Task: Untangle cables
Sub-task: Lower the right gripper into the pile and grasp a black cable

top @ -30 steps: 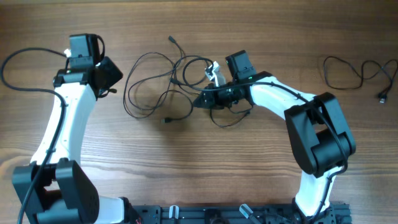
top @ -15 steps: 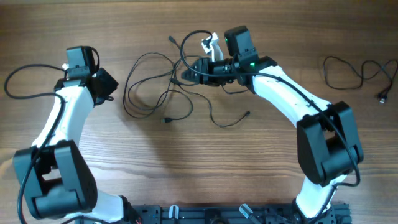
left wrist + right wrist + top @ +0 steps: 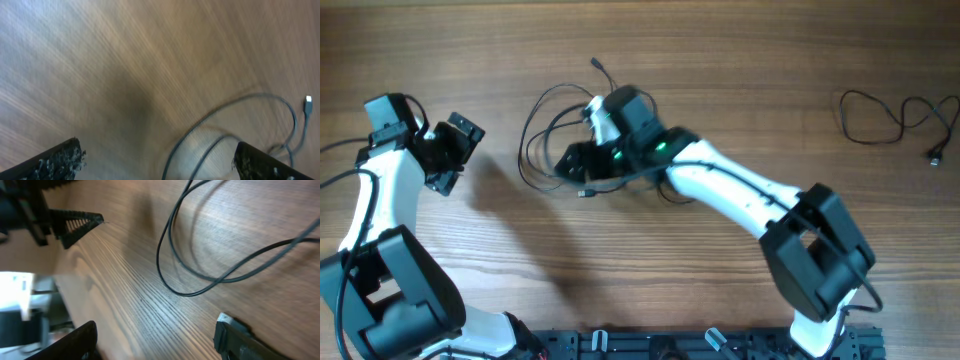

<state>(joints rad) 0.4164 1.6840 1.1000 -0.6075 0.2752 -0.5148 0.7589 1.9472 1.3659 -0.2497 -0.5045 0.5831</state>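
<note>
The tangled black cables (image 3: 524, 150) lie at the table's centre-left, one plug end (image 3: 595, 65) pointing to the far side. My right gripper (image 3: 566, 162) reaches left across the tangle, open, and hides part of it. In the right wrist view a cable loop (image 3: 170, 275) lies ahead of the open right gripper (image 3: 155, 342), with bare wood between the fingers. My left gripper (image 3: 462, 158) stands wide open left of the tangle, clear of it. The left wrist view is blurred. It shows cable arcs (image 3: 225, 107) and a plug (image 3: 307, 102) beyond the empty left gripper (image 3: 157, 165).
A separate thin black cable lies at the far right of the table, ending in a plug (image 3: 932, 157). The left arm's own thick cable (image 3: 340, 175) runs off the left edge. A toothed finger (image 3: 75, 222) of the left gripper shows in the right wrist view.
My right arm swung left over the tangle and its gripper opened. My left arm drew back toward the left edge and its gripper opened wide. The tangle lies much as before, partly hidden by the right arm.
</note>
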